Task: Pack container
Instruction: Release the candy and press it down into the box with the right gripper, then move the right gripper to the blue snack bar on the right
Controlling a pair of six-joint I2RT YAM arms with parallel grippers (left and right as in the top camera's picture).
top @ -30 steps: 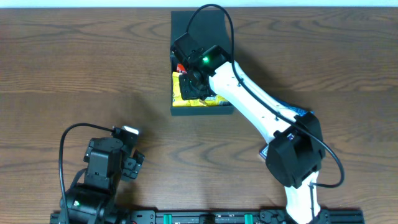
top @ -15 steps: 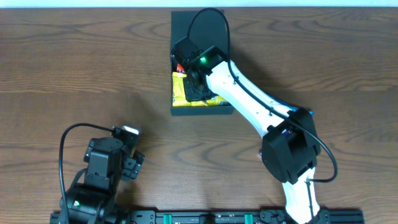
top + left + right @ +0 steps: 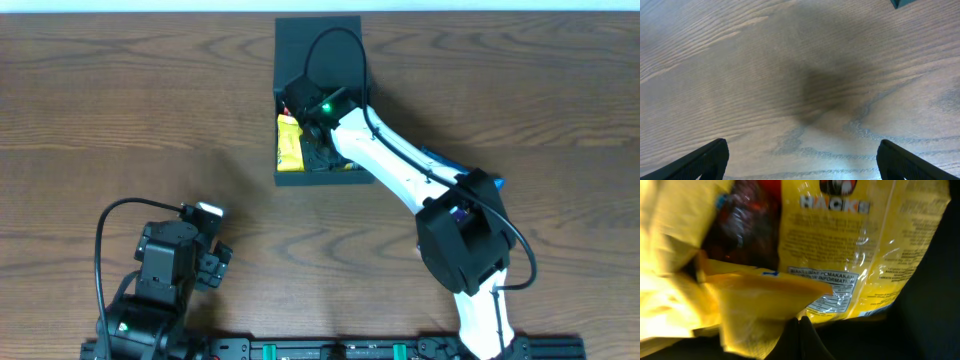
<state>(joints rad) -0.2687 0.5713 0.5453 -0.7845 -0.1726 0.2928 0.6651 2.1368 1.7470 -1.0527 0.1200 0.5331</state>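
Reaching further into the container [image 3: 300, 30] than a second ago, my right gripper [image 3: 800, 330] now hides most of the yellow packets [image 3: 288, 145], so I judge I am seating them and packing is well along. Its tips look pressed together at one packet's lower edge; whether they nip it I cannot tell. The container sits at the far middle of the table [image 3: 100, 100], holding the yellow packets and a red packet [image 3: 287, 104]. My left gripper [image 3: 802, 160] hangs spread over bare wood, well apart.
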